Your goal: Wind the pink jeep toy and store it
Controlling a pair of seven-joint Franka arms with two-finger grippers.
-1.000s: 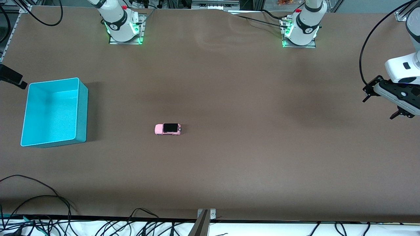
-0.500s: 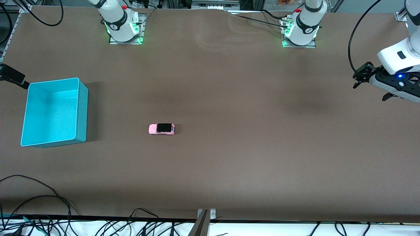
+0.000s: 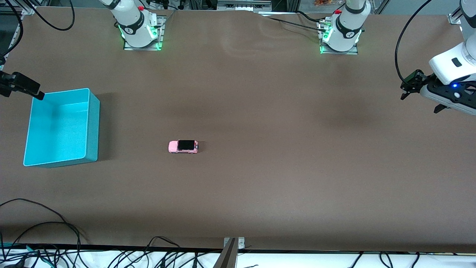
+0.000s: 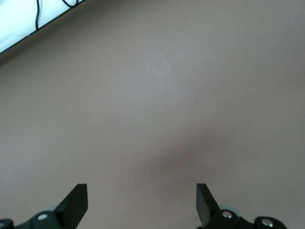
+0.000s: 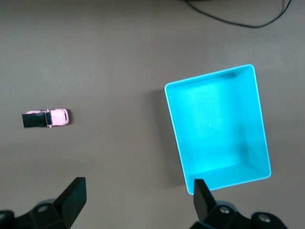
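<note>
The jeep (image 3: 182, 146) stands alone on the table (image 3: 260, 167), well apart from the bin (image 3: 59, 128), while the left pincer (image 3: 418, 91) and the right pincer (image 5: 138, 198), both released, hang above the table ends.

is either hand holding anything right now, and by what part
Nothing is held: the left hand and right hand are open, and the small pink jeep toy sits alone on the table.

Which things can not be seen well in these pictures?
- Right gripper: front view's edge cuts off its body.
- Left gripper: same, its wrist runs off the frame.
- Pink jeep toy: too small in both views for any winding part.
- Left wrist view: only bare table and, past its edge, a white surface with black cables.
</note>
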